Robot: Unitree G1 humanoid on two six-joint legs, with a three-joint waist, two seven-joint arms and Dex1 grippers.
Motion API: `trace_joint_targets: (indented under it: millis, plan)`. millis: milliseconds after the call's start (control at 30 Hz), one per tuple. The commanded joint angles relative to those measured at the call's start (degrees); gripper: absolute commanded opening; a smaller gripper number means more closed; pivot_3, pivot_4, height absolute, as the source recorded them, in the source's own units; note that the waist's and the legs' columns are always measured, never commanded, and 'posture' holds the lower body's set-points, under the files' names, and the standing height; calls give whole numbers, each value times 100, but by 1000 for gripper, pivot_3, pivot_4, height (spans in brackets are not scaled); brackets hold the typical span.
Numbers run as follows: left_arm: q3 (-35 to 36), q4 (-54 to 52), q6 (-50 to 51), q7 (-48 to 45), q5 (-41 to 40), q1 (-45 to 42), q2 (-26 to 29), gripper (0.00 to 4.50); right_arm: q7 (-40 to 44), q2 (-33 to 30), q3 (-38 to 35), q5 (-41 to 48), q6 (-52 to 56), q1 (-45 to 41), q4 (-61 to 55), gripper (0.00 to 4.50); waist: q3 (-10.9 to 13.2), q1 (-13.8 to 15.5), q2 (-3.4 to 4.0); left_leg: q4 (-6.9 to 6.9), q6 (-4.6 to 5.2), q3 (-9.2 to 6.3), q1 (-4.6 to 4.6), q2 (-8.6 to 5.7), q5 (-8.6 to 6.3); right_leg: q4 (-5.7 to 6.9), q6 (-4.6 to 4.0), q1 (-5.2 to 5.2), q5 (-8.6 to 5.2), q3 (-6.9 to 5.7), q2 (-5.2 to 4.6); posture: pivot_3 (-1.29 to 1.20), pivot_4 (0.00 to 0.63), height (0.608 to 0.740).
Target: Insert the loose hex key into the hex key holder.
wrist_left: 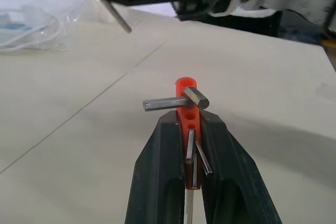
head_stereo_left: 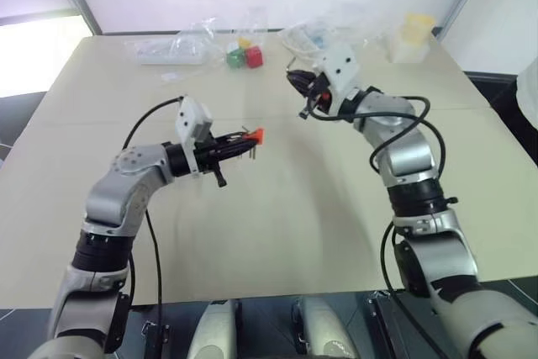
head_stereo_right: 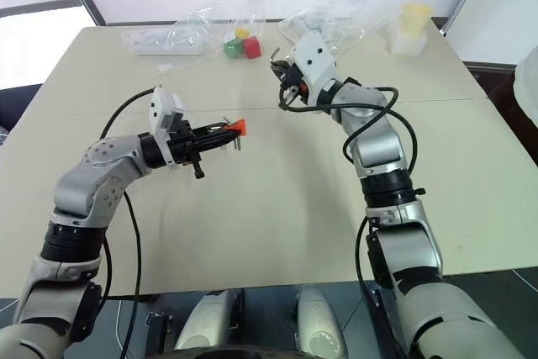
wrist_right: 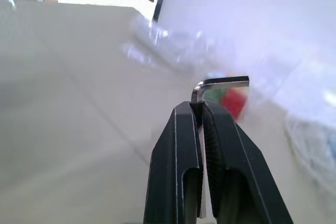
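**Now both parts are held, the insertion is still to do**

Clearly the task is about half done. The loose hex key [wrist_right: 220, 83] is off the table [head_stereo_left: 294, 233] and sits pinched in the right gripper [wrist_right: 201, 109], whose fingers are pressed together on its long leg, so the bent end sticks out above the tips. The left gripper [wrist_left: 190, 129] is clamped on the hex key holder [wrist_left: 187, 109], holding it above the table with its short keys pointing out. The two grippers are near each other but apart. What is left, I think, is to line the key up with a free hole and push it in.
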Motion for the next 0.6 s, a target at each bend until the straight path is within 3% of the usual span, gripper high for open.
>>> trace_joint_targets:
  millis: [33,367,600]
  plan:
    - [83,-33,-147,96,49,-204,-28,0,-453,354,-376,426,-129,119,-551,60,0,3,0,0,0,-1,0,0,0,1,0,0,0,0,1,0,150,740]
    - [92,115,-156,202,109,-387,-64,0,-812,1380,-522,1527,-424,827,-1597,60,0,-25,0,-2,-1,-1,0,0,0,4,1,-3,1,0,3,0,150,740]
    - [73,85,-100,300,108,-438,-112,0,-844,1703,-273,1859,-395,979,-1780,60,0,-39,0,-2,-1,-2,1,-1,0,6,1,-3,1,0,4,0,150,740]
